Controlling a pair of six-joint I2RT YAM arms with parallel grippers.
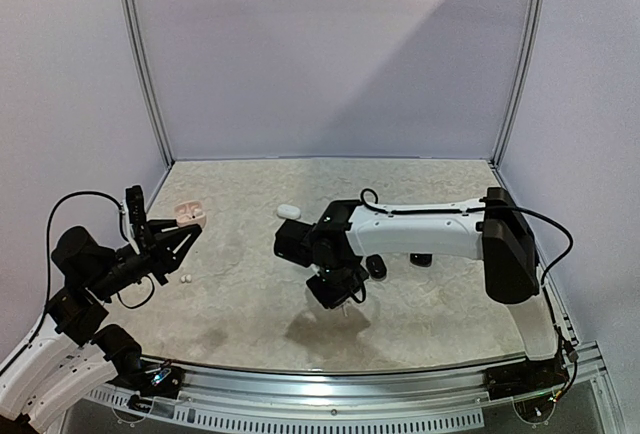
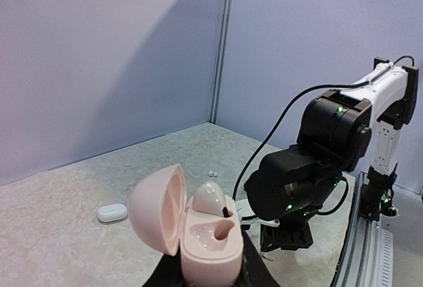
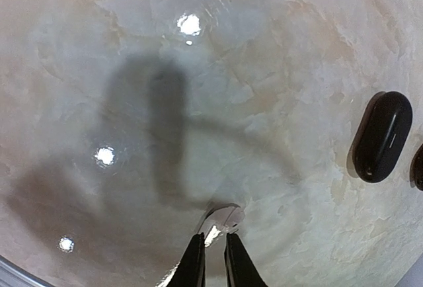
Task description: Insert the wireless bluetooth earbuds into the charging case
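A pink charging case (image 2: 201,234) stands upright with its lid open, and my left gripper (image 2: 208,272) is shut on its base. One pink earbud (image 2: 213,198) sits in the far slot; the near slot is empty. In the top view the case (image 1: 190,216) is at the left, above my left gripper (image 1: 183,236). My right gripper (image 3: 213,237) points down at the table's middle, jaws nearly together on a small pale glossy earbud (image 3: 226,217). From above, that gripper (image 1: 335,296) hides the earbud. Two tiny white earbuds (image 1: 184,279) lie near the left gripper.
A white closed case (image 1: 289,212) lies at the back middle and shows again (image 2: 112,213) in the left wrist view. Two black cases (image 1: 376,267) (image 1: 421,259) lie under the right arm. One black case (image 3: 382,137) shows right of my right fingers.
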